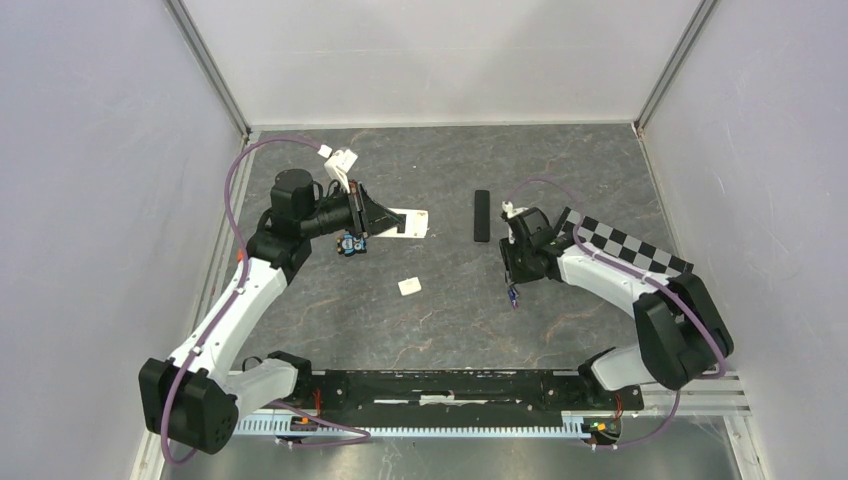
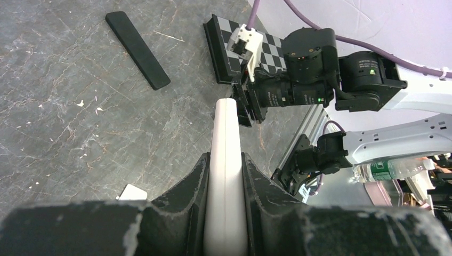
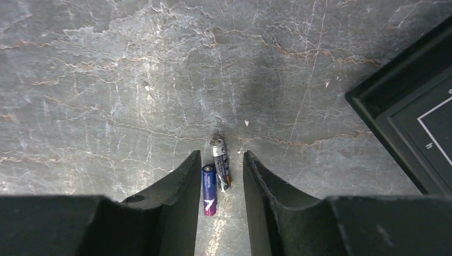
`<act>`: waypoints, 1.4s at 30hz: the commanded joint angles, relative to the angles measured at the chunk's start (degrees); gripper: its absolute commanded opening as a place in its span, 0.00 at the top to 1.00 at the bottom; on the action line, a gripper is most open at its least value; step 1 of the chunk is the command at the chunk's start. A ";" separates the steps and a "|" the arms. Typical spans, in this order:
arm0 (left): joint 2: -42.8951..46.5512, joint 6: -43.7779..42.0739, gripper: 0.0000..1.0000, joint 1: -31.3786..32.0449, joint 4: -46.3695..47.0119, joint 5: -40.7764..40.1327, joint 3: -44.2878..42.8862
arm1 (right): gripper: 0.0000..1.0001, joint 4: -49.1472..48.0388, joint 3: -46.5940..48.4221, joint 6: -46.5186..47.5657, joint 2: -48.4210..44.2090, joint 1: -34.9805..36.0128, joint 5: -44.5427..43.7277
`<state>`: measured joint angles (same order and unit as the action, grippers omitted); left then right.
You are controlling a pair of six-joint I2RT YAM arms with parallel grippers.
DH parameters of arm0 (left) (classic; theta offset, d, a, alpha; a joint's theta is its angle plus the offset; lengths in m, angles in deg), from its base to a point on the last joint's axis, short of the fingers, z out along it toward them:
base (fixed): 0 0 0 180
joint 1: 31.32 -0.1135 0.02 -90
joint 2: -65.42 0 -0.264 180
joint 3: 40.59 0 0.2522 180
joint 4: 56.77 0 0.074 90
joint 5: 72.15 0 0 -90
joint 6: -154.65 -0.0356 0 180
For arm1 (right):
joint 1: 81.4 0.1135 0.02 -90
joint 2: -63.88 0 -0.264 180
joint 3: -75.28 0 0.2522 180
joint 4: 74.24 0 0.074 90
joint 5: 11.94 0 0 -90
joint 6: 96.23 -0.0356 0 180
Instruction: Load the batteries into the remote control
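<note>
Right pincer (image 3: 221,154) narrow, astride two batteries (image 3: 221,168) lying on the tabletop (image 3: 133,80) on the arms' side of the black remote (image 1: 482,215), left pincer (image 2: 225,156) clamping a white remote (image 2: 226,128) to its left.

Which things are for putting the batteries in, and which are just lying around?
For the job: two batteries, white remote in the left pincer.
Lying about: black remote, checkered board, small white piece.

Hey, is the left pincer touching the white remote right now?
Touching. The left wrist view shows the left pincer clamped on the white remote, both fingers pressed against its sides with no gap.
</note>
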<state>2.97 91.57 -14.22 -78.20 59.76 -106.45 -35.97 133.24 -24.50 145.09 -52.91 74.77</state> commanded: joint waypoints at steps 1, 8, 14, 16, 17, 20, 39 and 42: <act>1.81 -2.13 0.98 -0.05 1.51 0.47 0.56 | 0.63 -0.45 1.19 0.98 2.19 -0.02 -0.59; 2.29 -2.05 0.98 -0.05 1.53 0.50 1.10 | 0.68 0.18 1.41 1.43 4.41 0.07 0.05; 1.94 -2.16 0.98 -0.05 1.70 0.49 0.81 | 0.79 0.17 1.41 0.97 5.69 0.07 -1.99; 1.81 -2.13 0.98 -0.05 1.92 0.54 0.66 | 0.80 -0.35 0.99 0.52 6.21 0.12 -2.16; 1.73 -2.09 0.98 -0.05 2.03 0.52 0.61 | 0.80 -0.64 0.69 0.26 6.40 0.01 -2.16; 1.69 -1.76 0.98 -0.06 2.43 0.47 0.50 | 0.85 -1.56 -0.24 -0.56 6.72 0.10 -2.39; 1.38 28.71 0.98 0.04 38.02 -1.20 9.63 | 1.00 -30.89 12.42 -13.22 -11.38 2.65 8.91; 0.63 32.83 0.98 0.01 41.93 -1.43 9.90 | 1.00 -37.43 15.02 -16.20 -11.86 4.96 11.08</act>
<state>3.95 114.61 -14.22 -49.15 59.28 -96.64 -59.64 143.69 -34.96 135.08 -50.57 80.23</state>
